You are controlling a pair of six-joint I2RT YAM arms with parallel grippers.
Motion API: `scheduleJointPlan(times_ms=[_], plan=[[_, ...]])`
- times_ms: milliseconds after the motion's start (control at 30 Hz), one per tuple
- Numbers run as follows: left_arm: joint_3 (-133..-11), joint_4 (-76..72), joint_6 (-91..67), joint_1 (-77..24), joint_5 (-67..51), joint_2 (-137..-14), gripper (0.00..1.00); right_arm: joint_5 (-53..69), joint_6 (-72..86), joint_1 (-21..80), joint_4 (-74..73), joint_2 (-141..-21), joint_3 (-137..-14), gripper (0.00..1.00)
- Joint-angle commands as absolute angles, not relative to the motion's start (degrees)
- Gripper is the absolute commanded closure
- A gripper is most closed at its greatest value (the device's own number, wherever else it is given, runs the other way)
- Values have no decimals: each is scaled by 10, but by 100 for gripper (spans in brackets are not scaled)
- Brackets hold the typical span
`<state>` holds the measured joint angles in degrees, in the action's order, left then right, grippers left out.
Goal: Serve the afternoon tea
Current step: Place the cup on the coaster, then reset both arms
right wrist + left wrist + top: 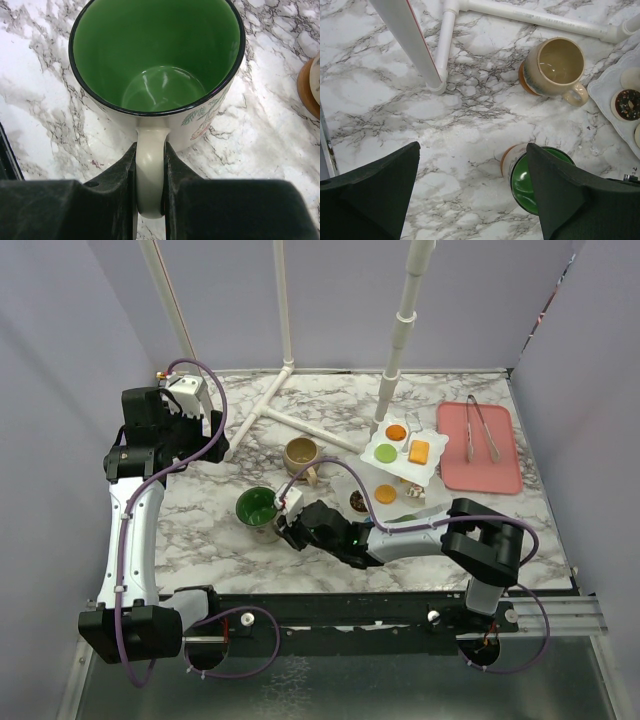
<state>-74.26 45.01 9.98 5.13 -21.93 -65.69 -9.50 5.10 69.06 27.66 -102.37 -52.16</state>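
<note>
The green-lined mug [257,508] [155,60] stands upright on the marble table, left of centre. My right gripper [288,525] [150,147] is shut on its pale handle, one finger on each side. The tan mug [300,453] [560,62] stands upright just behind it, empty. The white tiered stand [402,468] [610,90] is to the right and carries small pastries, among them a chocolate donut [627,104]. My left gripper [205,423] [472,146] hangs open high over the table's back left, holding nothing; the green-lined mug [522,182] shows past its right finger.
A pink tray [480,468] with metal tongs [483,430] lies at the back right. White PVC pipes [270,412] [445,45] lie across the back of the table, and an upright post [400,340] rises behind the stand. Grey walls close in three sides.
</note>
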Motion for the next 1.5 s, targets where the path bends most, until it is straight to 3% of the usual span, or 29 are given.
scheduleJointPlan(times_ms=[0, 333, 433, 533, 767, 1033, 1233, 1467], plan=[[-750, 439, 105, 49, -208, -657, 12, -114, 51, 694, 393, -1029, -521, 100], [-748, 439, 108, 50, -208, -656, 10, -111, 55, 695, 394, -1042, -509, 97], [-746, 439, 110, 49, -206, -657, 1, -118, 55, 694, 395, -1031, -495, 68], [-745, 437, 107, 50, -208, -660, 1, -128, 60, 695, 390, -1017, -492, 41], [-746, 434, 105, 50, -199, -665, 1, -136, 67, 694, 333, -963, -531, 15], [-761, 434, 110, 51, -196, -662, 1, -144, 56, 695, 229, -876, -592, 9], [-771, 434, 111, 51, -197, -670, 1, -205, 6, 691, 113, -833, -706, 4], [-790, 427, 122, 74, -211, -674, 1, -184, -3, 549, 28, -762, -785, 1]])
